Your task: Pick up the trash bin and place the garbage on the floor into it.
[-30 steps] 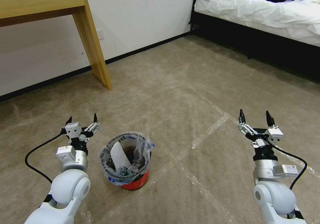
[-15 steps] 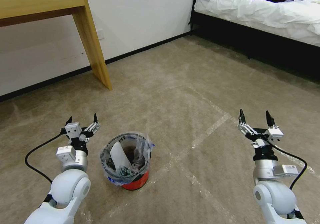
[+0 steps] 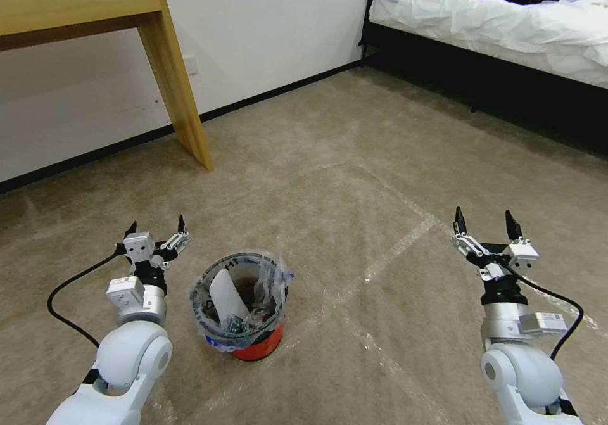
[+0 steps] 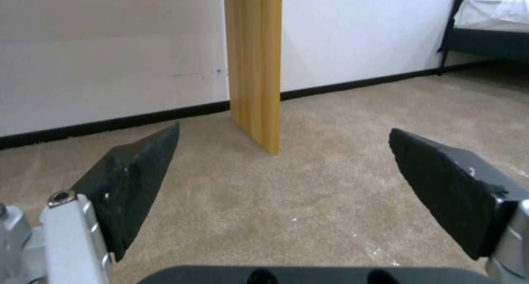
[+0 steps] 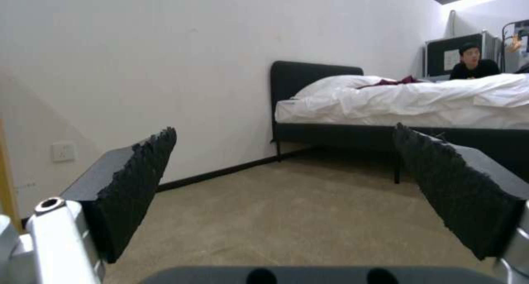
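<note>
Red trash bin upright on floor, bag-lined, garbage inside

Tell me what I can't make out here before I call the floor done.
- Trash bin contents, head view: the crinkly bag and the rim hide most of it; only a flat white piece is clear.
- Lettering on the bag rim: too small to read.
- Floor under the bed and behind the robot: shadowed or outside the frame.
- Left gripper and right gripper are open and empty; both wrist views look past the bin.

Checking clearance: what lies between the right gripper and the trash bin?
Bare floor crossed by tape lines, in the head view, separates right gripper from trash bin.
</note>
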Motion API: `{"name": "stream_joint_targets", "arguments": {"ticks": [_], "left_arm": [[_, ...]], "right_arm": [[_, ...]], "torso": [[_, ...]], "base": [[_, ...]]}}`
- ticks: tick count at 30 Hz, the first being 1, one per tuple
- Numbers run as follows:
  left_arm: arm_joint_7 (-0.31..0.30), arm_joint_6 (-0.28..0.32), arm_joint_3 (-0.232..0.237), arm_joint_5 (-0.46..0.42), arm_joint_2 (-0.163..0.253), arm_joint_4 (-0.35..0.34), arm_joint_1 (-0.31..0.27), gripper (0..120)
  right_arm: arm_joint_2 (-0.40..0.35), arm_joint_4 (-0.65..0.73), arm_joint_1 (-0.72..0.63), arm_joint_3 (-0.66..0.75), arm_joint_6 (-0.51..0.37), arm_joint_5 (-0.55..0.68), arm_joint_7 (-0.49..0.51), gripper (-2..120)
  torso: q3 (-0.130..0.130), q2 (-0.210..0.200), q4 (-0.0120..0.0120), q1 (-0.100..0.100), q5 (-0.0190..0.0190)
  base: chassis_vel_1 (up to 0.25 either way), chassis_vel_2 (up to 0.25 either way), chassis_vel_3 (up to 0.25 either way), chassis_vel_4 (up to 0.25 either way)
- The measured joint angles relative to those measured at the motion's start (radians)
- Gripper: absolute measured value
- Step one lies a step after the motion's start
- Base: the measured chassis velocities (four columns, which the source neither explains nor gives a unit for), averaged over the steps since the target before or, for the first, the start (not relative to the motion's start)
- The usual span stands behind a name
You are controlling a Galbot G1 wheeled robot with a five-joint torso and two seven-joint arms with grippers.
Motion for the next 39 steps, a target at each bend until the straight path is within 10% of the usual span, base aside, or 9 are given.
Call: {"name": "stream_joint_targets", "arguments": {"ticks": [39], "left_arm": [[0.000,0.000,0.000,0.000,0.000,0.000,0.000,100]], "right_arm": [[0.000,0.000,0.000,0.000,0.000,0.000,0.000,100]], "torso": [[0.000,0.000,0.0000,0.000,0.0000]], "base": [[0.000,0.000,0.000,0.000]]}}
